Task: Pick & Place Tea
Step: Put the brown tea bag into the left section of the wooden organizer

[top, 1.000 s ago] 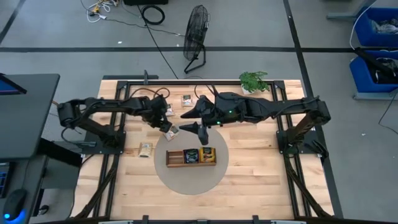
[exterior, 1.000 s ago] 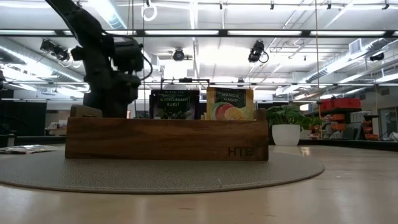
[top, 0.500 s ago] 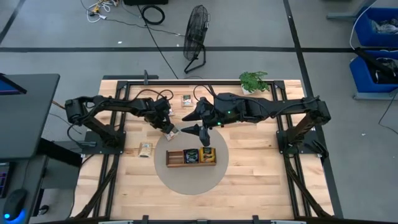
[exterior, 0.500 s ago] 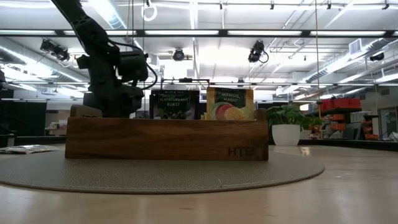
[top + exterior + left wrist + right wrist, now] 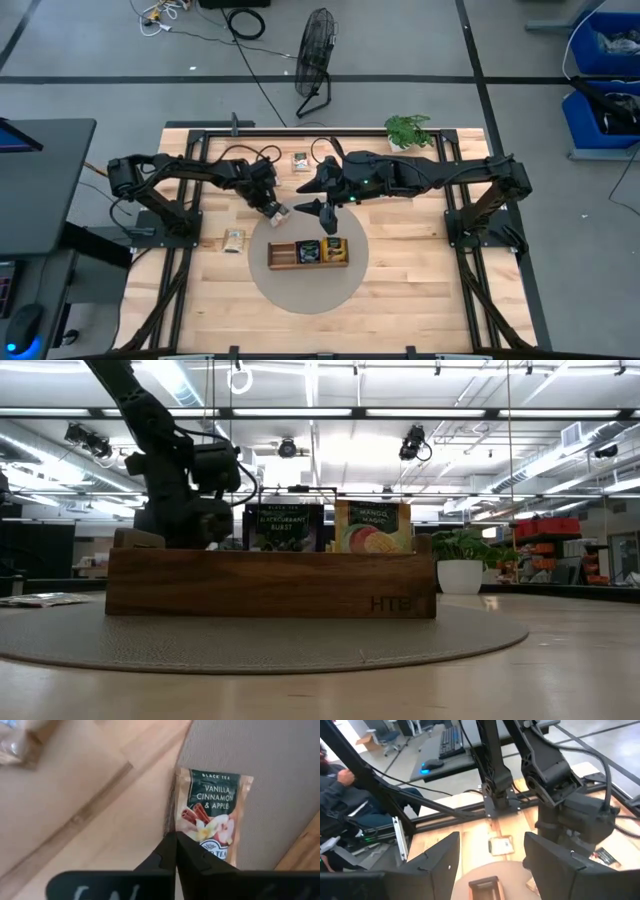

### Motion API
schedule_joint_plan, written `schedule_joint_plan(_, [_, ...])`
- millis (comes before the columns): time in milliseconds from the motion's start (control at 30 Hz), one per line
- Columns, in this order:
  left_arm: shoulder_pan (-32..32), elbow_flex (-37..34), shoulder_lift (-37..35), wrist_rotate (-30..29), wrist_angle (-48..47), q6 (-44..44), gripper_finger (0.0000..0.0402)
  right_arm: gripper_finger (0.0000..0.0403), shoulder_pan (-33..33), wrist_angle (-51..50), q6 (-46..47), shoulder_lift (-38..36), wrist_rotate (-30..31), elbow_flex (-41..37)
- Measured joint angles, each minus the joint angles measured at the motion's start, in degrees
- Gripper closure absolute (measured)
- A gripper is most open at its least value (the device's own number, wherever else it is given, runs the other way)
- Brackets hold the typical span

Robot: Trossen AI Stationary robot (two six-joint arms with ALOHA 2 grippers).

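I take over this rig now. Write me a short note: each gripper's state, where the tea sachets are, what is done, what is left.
Left gripper: shut on the vanilla sachet at the grey mat's edge, not lifted.
Right gripper: open, empty, hovering behind the wooden tray.
Done: two sachets stand in the tray, blackcurrant and mango.
Left: place the vanilla sachet, then the loose sachets on the table, one left of the mat and two at the back.
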Motion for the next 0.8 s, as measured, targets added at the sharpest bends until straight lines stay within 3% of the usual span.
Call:
schedule_joint_plan(367, [0.06,0.00,-2.37,-0.40,0.35,-1.39,0.0400,0.0175,-0.54,-0.88,-0.42,0.00,0.01,0.00])
schedule_joint_plan(800, [0.06,0.04,-19.65,-3.01,2.82,-7.46,0.0401,0.0175,-3.81,-9.31,-2.48,-0.28,0.02,-0.02])
